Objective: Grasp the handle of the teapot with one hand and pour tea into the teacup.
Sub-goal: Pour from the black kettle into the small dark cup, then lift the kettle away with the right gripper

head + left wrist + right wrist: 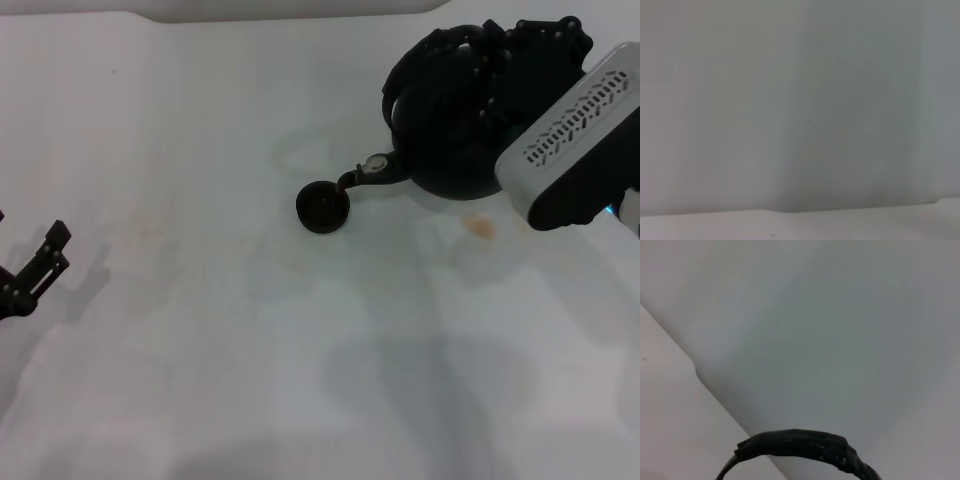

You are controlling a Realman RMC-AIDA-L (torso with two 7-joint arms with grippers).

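While right hand grips handle, teapot tilts over teacup.

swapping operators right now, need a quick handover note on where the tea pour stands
Right gripper: shut on the thick black arched handle, holding the round matte black teapot tilted, spout down toward the cup.
Left gripper: idle at the table's left edge, holding nothing.
Tiny dark round teacup: on the white table, right under the spout tip.
Done: handle grasped, pot lifted and tipped; a dark stream seems to reach the cup.
Left: finish pouring, level the pot, set it down.
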